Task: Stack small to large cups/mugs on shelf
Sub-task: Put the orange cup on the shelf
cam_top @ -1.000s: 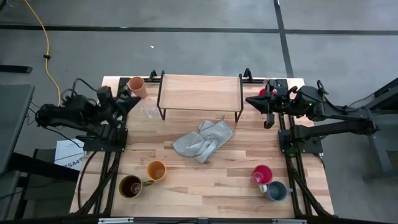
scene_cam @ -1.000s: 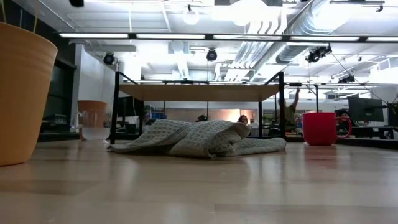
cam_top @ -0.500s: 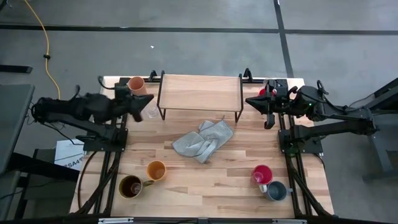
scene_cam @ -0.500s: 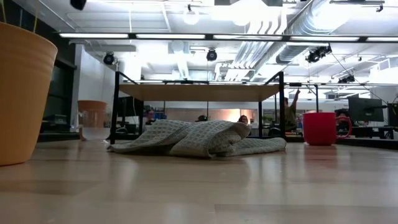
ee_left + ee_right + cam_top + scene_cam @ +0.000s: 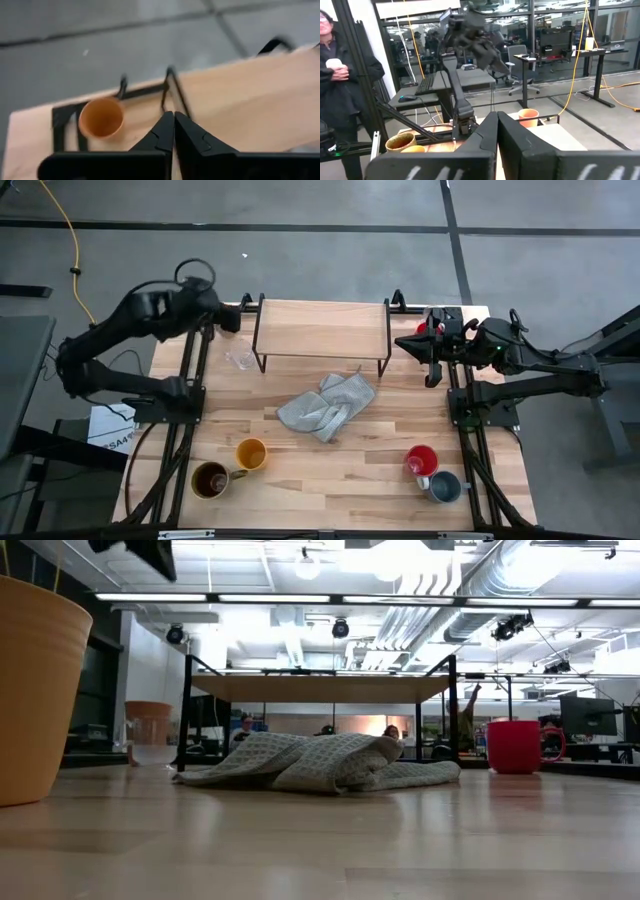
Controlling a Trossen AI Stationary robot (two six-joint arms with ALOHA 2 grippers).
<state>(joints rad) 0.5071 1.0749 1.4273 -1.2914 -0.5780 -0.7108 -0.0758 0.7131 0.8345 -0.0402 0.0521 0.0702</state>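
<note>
The shelf (image 5: pixel 322 330) stands at the table's far middle with a bare top. My left gripper (image 5: pixel 173 124) is shut, raised and slanting down, above the far left corner beside the peach tumbler (image 5: pixel 101 117); it holds nothing. A clear glass cup (image 5: pixel 240 358) stands by the shelf's left legs. The yellow mug (image 5: pixel 251 453) and brown mug (image 5: pixel 210 479) stand near left, and the red mug (image 5: pixel 421 460) and grey-blue mug (image 5: pixel 445 486) near right. My right gripper (image 5: pixel 400 340) waits shut and level at the shelf's right end.
A crumpled grey cloth (image 5: pixel 328 405) lies at the table's middle, in front of the shelf. A person (image 5: pixel 335 65) stands beyond the table's left side. Bare tabletop lies between the cloth and the near mugs.
My left arm has lowered and swung from beside the clear glass cup toward the table's far edge, over the peach tumbler. The gripper has tipped from level to slanting down and stayed shut. No cup has moved.
</note>
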